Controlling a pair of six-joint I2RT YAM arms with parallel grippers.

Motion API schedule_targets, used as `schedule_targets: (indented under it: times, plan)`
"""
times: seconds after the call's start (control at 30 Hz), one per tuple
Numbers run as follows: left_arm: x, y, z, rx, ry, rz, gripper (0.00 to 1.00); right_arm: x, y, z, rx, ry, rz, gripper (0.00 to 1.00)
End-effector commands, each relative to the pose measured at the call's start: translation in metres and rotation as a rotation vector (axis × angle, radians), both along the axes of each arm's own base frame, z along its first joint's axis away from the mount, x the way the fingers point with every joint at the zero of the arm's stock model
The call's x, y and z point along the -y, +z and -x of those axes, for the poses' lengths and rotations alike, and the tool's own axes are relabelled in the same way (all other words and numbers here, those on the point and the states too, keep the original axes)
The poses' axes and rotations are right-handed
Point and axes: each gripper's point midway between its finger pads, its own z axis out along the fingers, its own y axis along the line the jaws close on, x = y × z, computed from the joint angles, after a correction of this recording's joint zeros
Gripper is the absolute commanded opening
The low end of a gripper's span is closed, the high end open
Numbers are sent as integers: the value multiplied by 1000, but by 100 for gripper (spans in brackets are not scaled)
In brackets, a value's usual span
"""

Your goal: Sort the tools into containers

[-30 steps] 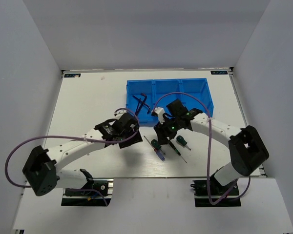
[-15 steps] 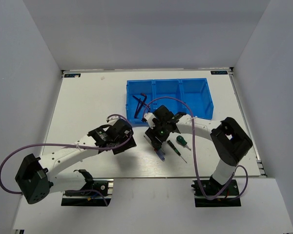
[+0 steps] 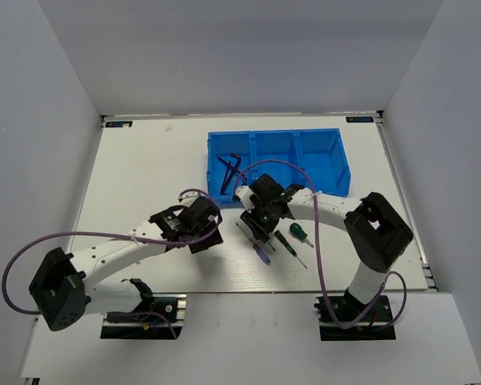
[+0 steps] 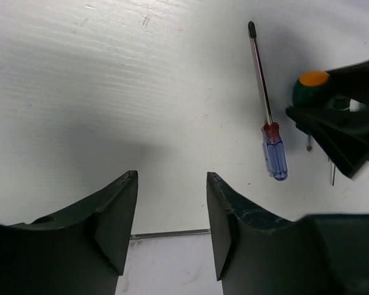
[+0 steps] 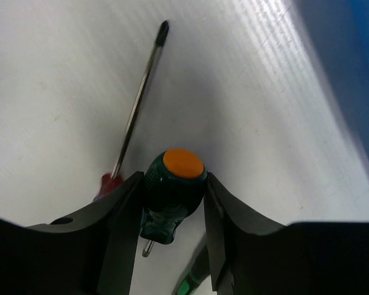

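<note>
Right gripper (image 5: pixel 172 179) pinching stubby green-handled screwdriver (image 5: pixel 172 203) across handle, just in front of blue tray (image 3: pixel 272 133). Likely light, rigid; fat handle best hold. Left gripper (image 4: pixel 171 215) spread, empty, farther from tray.

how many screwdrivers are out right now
4: a green-handled screwdriver in the right gripper, a second green-handled screwdriver on the table to its right, a blue-handled screwdriver beside it, a thin black-handled screwdriver between those two on the table.
</note>
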Motion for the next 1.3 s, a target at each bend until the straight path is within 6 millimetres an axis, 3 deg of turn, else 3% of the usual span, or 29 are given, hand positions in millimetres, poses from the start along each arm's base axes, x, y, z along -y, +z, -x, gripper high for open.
schedule_targets:
  times: [0.0, 0.07, 0.1, 0.17, 0.2, 0.3, 0.37, 0.43, 0.47, 0.5, 0.53, 0.57, 0.63, 0.67, 0.7, 0.73, 0.77, 0.8, 0.83, 0.87, 0.9, 0.93, 0.97, 1.03, 1.07, 1.13, 1.2, 1.27]
  plan:
    - [20, 1, -6, 19, -66, 27, 58, -20, 75, 3, -7, 45, -192, 0]
    - [39, 5, -11, 37, -139, 52, 58, -20, 112, 5, 26, 61, -252, 0]
    - [48, 9, -13, 36, -165, 67, 61, -16, 131, -4, 98, 51, -269, 0]
    - [61, -1, -17, 24, -210, 44, 62, -7, 151, -27, 237, -2, -257, 0]
    - [71, 4, -19, 37, -250, 53, 62, 15, 157, -56, 356, -96, -169, 0]
    - [96, 8, -23, 68, -332, 75, 65, 41, 161, -95, 457, -215, -108, 0]
    - [106, 11, -23, 88, -376, 94, 67, 53, 151, -112, 456, -261, -59, 0]
    - [122, 20, -22, 130, -442, 147, 67, 50, 141, -127, 429, -271, -52, 1]
    - [128, 25, -23, 148, -462, 172, 67, 50, 148, -137, 442, -286, -60, 10]
    - [139, 28, -21, 157, -488, 210, 68, 55, 134, -144, 404, -308, -28, 22]
    - [147, 32, -20, 176, -527, 223, 68, 47, 142, -159, 410, -314, -47, 36]
    - [154, 37, -22, 190, -543, 242, 68, 49, 134, -165, 386, -325, -31, 65]
    - [177, 55, -22, 219, -584, 283, 69, 54, 135, -174, 372, -359, -38, 84]
    - [184, 48, -27, 207, -585, 273, 69, 53, 147, -184, 388, -370, -67, 85]
    - [200, 65, -32, 232, -595, 296, 69, 55, 151, -187, 387, -382, -76, 85]
    - [207, 64, -33, 216, -606, 300, 69, 57, 160, -191, 397, -394, -96, 85]
    - [222, 78, -35, 235, -624, 330, 69, 71, 172, -194, 413, -427, -115, 81]
    - [230, 64, -39, 205, -610, 320, 67, 76, 178, -196, 417, -449, -132, 75]
    - [236, 61, -36, 166, -584, 327, 67, 89, 186, -197, 427, -483, -140, 67]
    - [245, 69, -44, 164, -550, 334, 66, 104, 194, -198, 439, -527, -143, 44]
    - [245, 63, -46, 124, -509, 311, 64, 114, 194, -197, 437, -563, -143, 35]
    - [243, 35, -38, 31, -494, 243, 64, 131, 204, -199, 458, -608, -153, 29]
    - [249, 45, -48, 28, -431, 235, 62, 140, 204, -193, 454, -641, -157, 26]
    - [243, 21, -39, -70, -392, 146, 62, 171, 211, -194, 462, -723, -166, 26]
    - [249, 28, -38, -85, -357, 154, 62, 180, 201, -189, 442, -747, -154, 26]
    - [247, 24, -38, -116, -319, 131, 62, 204, 209, -188, 458, -804, -176, 26]
    - [247, 21, -37, -148, -280, 124, 62, 220, 199, -182, 432, -852, -177, 27]
    - [254, 14, -32, -182, -256, 129, 62, 223, 189, -174, 377, -863, -201, 27]
